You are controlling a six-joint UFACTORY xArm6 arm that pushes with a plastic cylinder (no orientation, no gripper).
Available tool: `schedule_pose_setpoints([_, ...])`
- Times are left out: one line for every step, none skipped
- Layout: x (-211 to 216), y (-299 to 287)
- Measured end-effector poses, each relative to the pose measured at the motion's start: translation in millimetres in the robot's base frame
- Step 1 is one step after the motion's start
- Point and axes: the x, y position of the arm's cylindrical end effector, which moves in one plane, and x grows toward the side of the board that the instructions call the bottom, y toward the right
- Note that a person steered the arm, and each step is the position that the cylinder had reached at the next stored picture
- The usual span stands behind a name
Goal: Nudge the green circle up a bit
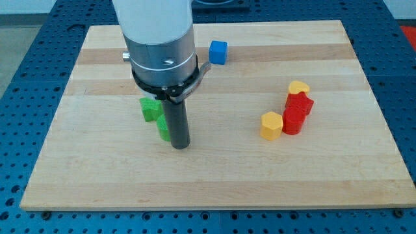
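The green circle [162,129] shows only as a sliver at the left of my rod, most of it hidden behind the rod. A second green block [150,108], shape unclear, sits just above and left of it, touching or nearly touching. My tip [180,145] rests on the board right beside the green circle, at its lower right side. The arm's large white and grey body hangs over the board's upper left.
A blue cube [218,51] lies near the top, right of the arm. At the right is a cluster: a yellow heart [298,88], a red block [301,104], a red cylinder [293,121] and a yellow hexagon [272,125]. The wooden board [214,182] ends near the view's bottom.
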Motion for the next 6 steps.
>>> schedule_pose_setpoints([-2, 0])
schedule_pose_setpoints([-15, -3])
schedule_pose_setpoints([-10, -3])
schedule_pose_setpoints([1, -3])
schedule_pose_setpoints([36, -17])
schedule_pose_setpoints([25, -36])
